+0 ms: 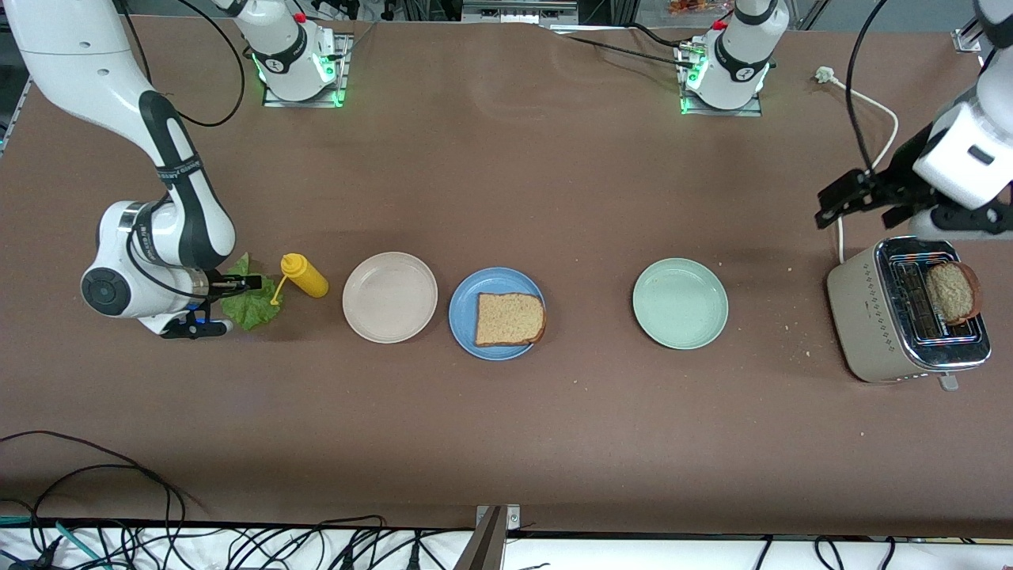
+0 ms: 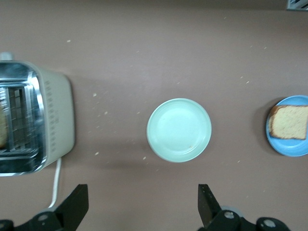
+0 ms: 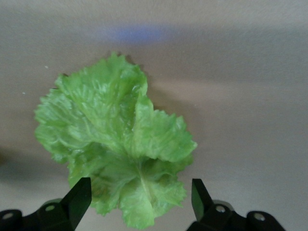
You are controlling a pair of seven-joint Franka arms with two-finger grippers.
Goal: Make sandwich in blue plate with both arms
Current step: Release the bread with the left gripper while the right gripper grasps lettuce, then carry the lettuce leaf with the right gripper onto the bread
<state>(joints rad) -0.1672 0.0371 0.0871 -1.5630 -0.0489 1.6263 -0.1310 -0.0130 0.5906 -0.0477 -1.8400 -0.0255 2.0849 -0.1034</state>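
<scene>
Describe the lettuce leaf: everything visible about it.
The lettuce leaf is one bright green, ruffled piece with frilly edges and a pale central rib, glossy like plastic or fresh. It lies flat on the brown table at the right arm's end, beside the yellow squeeze bottle, not on any plate. The right gripper is down at it, fingers open and straddling the leaf's stem end; no grip is visible yet. In the front view the arm's wrist partly covers it.

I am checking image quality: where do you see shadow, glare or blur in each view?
Front view: sharp, even light, and green lights glow at both arm bases. Left wrist view: the toaster top reflects brightly and a soft shadow lies beside the mint-green plate. Right wrist view: the lettuce leaf is slightly soft, with a bluish glare patch above it.
</scene>
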